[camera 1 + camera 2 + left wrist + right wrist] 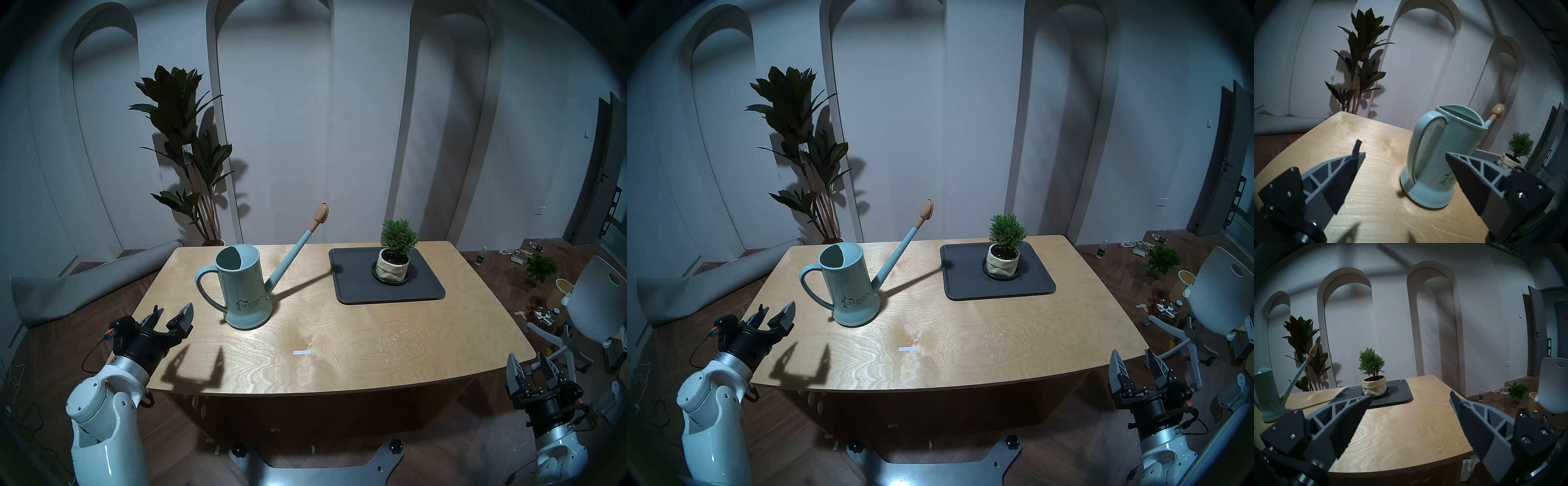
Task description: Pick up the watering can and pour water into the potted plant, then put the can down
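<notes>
1. The watering can stands upright on the bench, at about 10 o'clock from the bench's middle in the head view — loop handle to 9 o'clock, spout rising toward 1 o'clock.
2. The left gripper hovers near the handle, at roughly 8 o'clock from the can, fingers wide apart and empty. The right gripper sits off the bench's corner at 4 o'clock, fingers likewise apart.
3. Likely risk: the handle is a thin, smooth, glossy loop — a grip off its centre could let the tall can swing or tip.
4. Another: the long spout with its tan rose tip could clip the potted plant, a bushy shrub in a wrinkled cream pot on the dark tray.
</notes>
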